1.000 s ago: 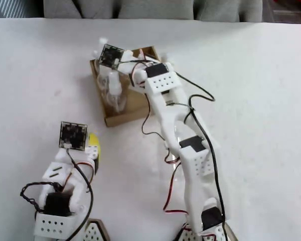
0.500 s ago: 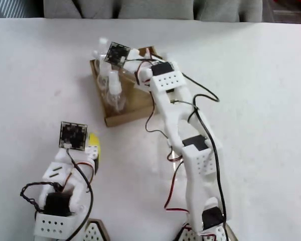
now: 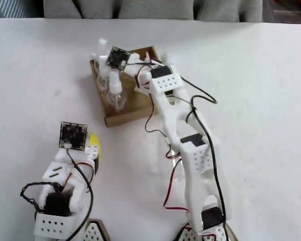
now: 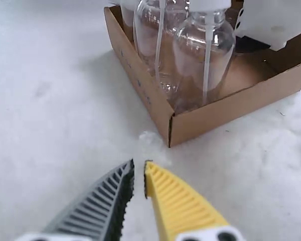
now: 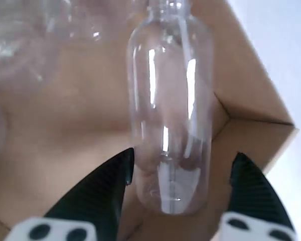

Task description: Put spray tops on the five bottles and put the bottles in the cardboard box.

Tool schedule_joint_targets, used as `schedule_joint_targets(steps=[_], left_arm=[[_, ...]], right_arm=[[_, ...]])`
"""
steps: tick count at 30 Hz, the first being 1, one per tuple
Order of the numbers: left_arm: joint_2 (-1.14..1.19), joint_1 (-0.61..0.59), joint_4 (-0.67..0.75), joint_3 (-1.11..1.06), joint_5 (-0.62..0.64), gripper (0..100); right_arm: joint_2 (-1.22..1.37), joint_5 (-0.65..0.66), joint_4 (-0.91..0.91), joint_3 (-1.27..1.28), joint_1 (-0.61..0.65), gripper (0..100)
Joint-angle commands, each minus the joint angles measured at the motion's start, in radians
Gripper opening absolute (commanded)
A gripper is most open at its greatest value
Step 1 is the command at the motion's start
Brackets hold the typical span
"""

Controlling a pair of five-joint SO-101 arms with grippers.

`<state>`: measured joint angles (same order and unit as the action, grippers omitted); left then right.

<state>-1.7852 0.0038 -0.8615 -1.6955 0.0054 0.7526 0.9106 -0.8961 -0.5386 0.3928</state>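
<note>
Straddles the bottle [image 5: 170, 100] inside the cardboard box [image 5: 251, 95] with right hand [image 5: 183, 158] released, risking a topple from snagging on withdrawal.

Both arms were white plastic, with blocky motor housings dotted by rows of small round holes. The left arm [image 3: 60, 198] had a looped black cable and thin red wires. The right arm [image 3: 193, 155] had long black and red leads along its links. The left camera board [image 3: 73, 135] and the right camera board [image 3: 118, 58] were black squares. The left jaws were ribbed, one grey and one yellow. The right jaws were black on white bases with dark screw holes.
</note>
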Motion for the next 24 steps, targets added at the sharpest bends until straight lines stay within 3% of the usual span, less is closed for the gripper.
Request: schedule_joint_targets(steps=[1,15,17,21,24], left_arm=[[0.010,-0.004,-0.003,0.000,-0.008,6],[0.010,-0.005,-0.003,0.000,-0.008,6],[0.010,-0.005,-0.003,0.000,-0.008,6],[0.010,-0.005,-0.003,0.000,-0.008,6],[0.010,-0.005,-0.003,0.000,-0.008,6]], right_arm=[[-0.022,-0.006,-0.016,-0.054,-0.007,26.8],[0.065,-0.006,0.022,-0.081,0.015,26.1],[0.065,-0.006,0.022,-0.081,0.015,21.0],[0.064,-0.008,0.027,-0.087,0.015,0.3],[0.058,-0.008,0.024,-0.087,0.007,4.6]])
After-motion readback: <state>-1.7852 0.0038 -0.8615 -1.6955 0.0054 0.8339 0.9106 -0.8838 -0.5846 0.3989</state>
